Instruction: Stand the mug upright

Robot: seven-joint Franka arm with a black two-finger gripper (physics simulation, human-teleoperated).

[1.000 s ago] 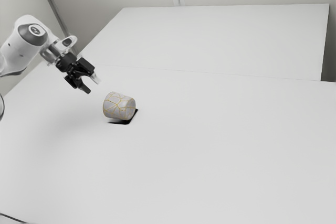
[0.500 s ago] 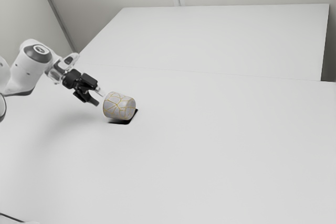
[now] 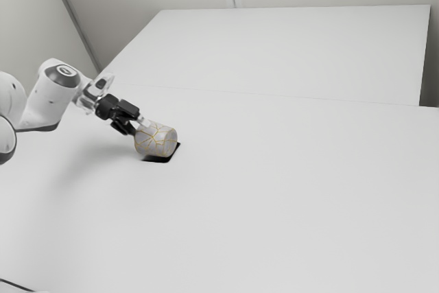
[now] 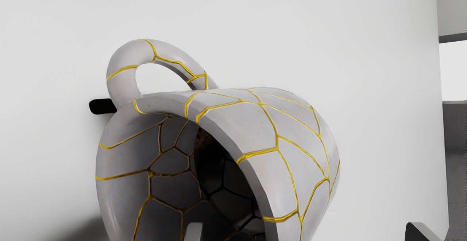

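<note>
The wrist view reveals the looped handle and round mouth of the sideways, gold-veined grey mug; the tool gapes wide.

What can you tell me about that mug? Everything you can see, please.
The mug is pale grey, veined with gold crack-like lines inside and out, and looks ceramic or stone. It has a thick rim and one looped handle. It lies on its side on the white table, mouth toward the open claw: one fingertip shows against the mouth, the other outside. Whether either touches, I can't tell.
</note>
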